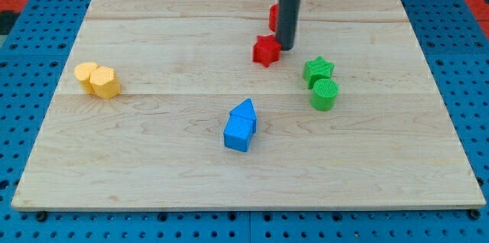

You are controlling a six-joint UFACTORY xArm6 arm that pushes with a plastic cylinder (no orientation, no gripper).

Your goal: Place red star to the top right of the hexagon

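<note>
The red star (266, 50) lies on the wooden board (153, 166), a little above its centre. My tip (287, 47) touches the board just right of the star, against its right side. Two yellow blocks touch each other at the view's left. The nearer one (105, 82) looks like a hexagon, and the other (86, 72) is rounder. The red star is far to the right of them and slightly higher in the view.
A second red block (273, 17) is partly hidden behind the rod, above the star. A green star (318, 69) and a green cylinder (325, 95) sit right of my tip. A blue pointed block (244, 111) and a blue cube (238, 134) touch below centre.
</note>
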